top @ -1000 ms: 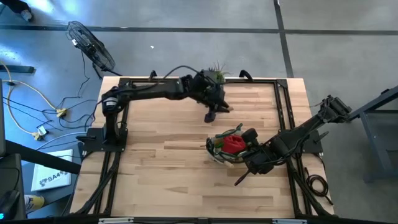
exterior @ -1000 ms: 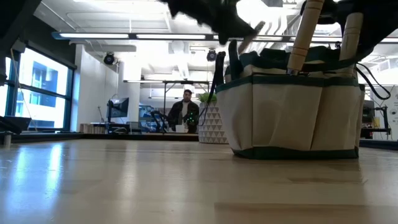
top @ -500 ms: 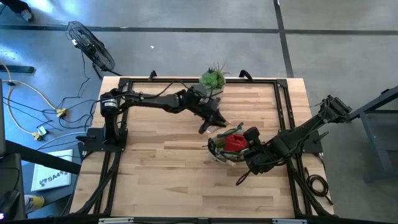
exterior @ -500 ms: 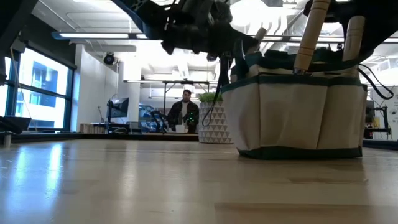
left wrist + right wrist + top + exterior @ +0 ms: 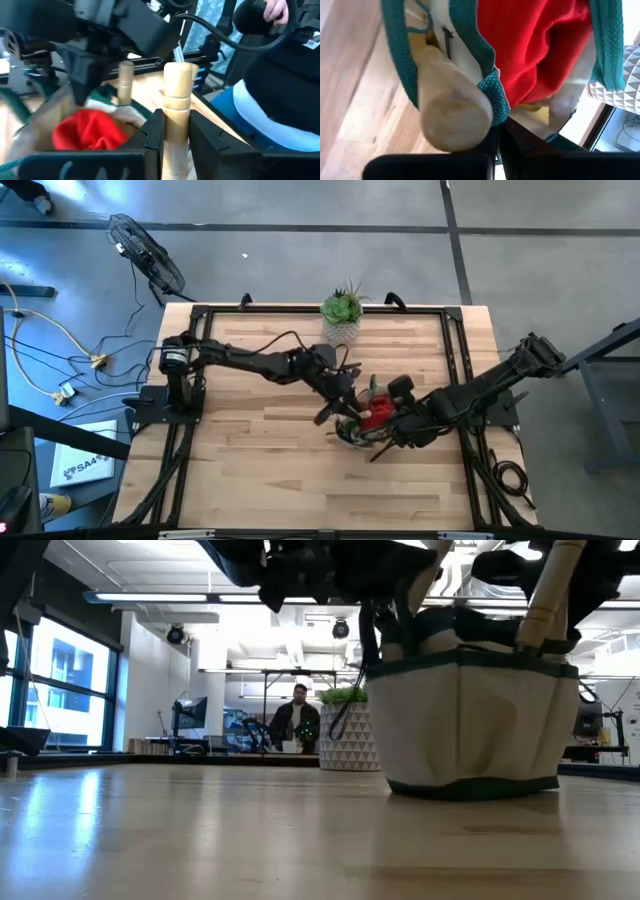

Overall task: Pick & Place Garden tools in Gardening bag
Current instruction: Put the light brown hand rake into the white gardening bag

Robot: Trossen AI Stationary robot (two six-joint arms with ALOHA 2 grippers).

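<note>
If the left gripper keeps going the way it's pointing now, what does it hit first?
Probably the gardening bag: the left gripper, shut on a wooden-handled tool, points at the bag's open top, with the red item just ahead. Depth is hard to judge.

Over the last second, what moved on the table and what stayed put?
The left gripper travelled from beside the potted plant to the bag's rim, carrying a wooden-handled tool clamped between its fingers. The bag tilted and shifted slightly. The right gripper stayed shut on the bag's green trim; the red item stayed inside; the plant stayed put.
</note>
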